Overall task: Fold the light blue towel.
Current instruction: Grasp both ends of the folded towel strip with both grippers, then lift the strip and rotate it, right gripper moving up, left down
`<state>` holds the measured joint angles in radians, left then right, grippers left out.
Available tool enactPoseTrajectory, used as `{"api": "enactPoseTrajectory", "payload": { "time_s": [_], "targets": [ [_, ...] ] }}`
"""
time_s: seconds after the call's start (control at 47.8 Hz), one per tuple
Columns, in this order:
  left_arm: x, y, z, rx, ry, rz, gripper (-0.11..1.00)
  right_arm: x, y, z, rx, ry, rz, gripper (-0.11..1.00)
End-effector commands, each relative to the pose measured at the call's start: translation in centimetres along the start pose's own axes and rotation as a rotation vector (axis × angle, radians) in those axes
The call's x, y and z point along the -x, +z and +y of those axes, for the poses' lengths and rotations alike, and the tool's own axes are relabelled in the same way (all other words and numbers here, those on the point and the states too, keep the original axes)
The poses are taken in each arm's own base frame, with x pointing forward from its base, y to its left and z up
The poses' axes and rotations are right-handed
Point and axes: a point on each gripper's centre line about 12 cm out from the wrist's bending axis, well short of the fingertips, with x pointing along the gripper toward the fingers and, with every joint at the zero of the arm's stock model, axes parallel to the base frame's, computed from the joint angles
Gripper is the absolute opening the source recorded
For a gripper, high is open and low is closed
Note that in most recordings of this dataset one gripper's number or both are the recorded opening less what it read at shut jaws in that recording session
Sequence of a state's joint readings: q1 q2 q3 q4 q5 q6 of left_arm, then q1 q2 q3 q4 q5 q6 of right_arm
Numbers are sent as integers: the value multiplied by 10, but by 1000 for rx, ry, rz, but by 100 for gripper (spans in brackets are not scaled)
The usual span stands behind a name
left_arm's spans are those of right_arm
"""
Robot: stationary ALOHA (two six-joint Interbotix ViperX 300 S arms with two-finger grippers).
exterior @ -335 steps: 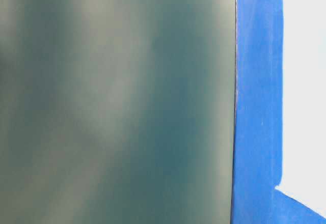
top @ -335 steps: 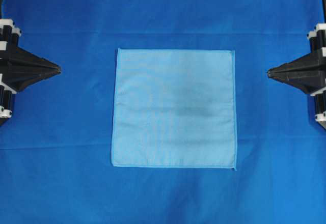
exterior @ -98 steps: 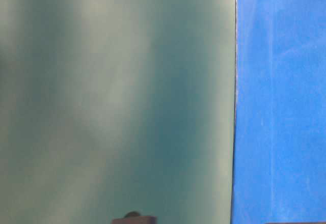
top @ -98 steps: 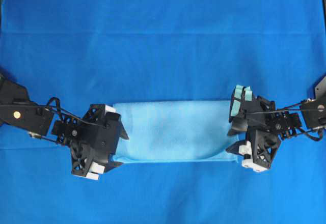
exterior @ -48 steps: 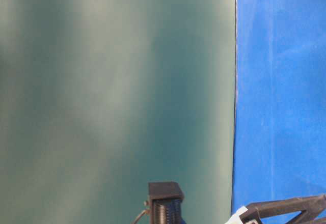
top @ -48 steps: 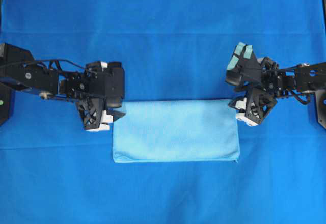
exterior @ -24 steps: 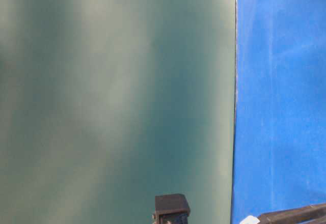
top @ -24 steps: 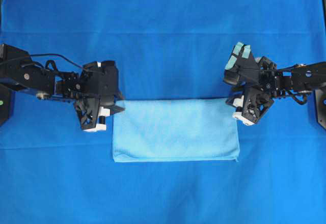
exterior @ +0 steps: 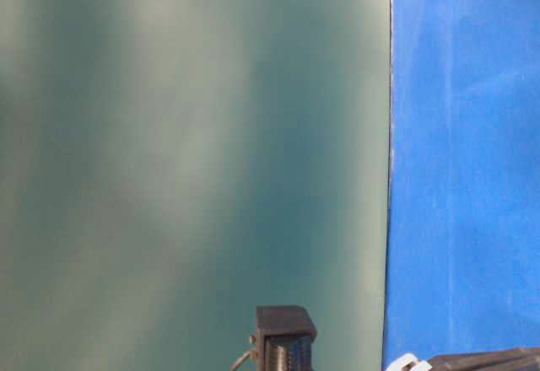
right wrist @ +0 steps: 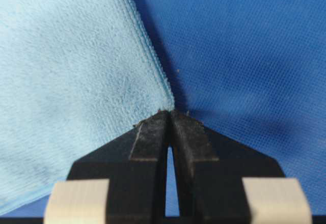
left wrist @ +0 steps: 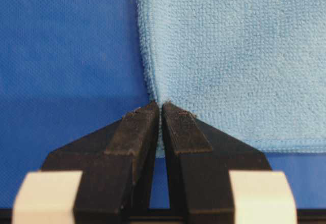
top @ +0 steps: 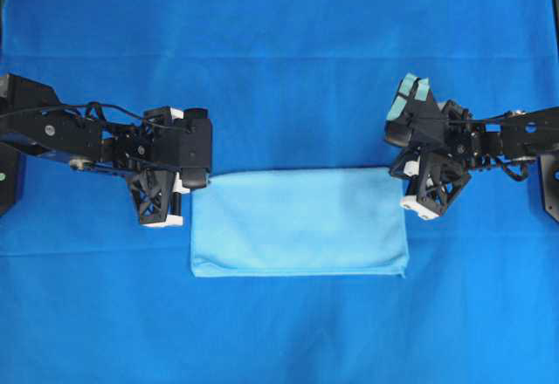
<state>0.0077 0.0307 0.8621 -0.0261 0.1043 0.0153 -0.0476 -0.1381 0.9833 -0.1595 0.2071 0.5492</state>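
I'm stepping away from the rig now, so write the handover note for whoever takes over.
Left gripper: shut on the upper-left corner of the light blue towel.
Right gripper: shut on the towel's upper-right corner.
Towel: lies flat as a wide rectangle on the blue table covering, between the two arms.
Done: the towel looks folded in half once, with the doubled edge showing in the right wrist view.
Left: probably a further fold; both corners are pinched, so nothing needs re-grasping first.
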Motion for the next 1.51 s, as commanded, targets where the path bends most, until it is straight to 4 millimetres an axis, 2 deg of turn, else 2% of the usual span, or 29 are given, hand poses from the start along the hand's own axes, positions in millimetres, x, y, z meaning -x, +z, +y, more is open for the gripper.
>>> {"api": "enactPoseTrajectory", "payload": {
  "time_s": [0.0,0.272,0.46,0.607,0.878,1.025,1.297,1.485],
  "targets": [
    [16,18,0,0,-1,-41,3,16,15,5,-11,14,-44,1],
    [70,48,-1,5,-6,-101,3,62,36,9,-21,1,-83,1],
    [102,58,-2,8,-9,-143,3,100,49,11,-28,11,-144,1],
    [120,62,-1,9,-9,-187,3,121,51,11,-24,27,-199,1],
    [122,63,-2,12,-10,-205,3,124,55,9,0,23,-244,1],
    [122,74,-11,-11,-30,-274,3,123,64,-5,-18,-22,-269,1],
    [113,118,-63,-120,-126,-397,3,121,98,-54,-73,-166,-351,1],
    [104,158,-91,-177,-160,-447,3,117,134,-73,-49,-213,-424,1]
  ]
}}
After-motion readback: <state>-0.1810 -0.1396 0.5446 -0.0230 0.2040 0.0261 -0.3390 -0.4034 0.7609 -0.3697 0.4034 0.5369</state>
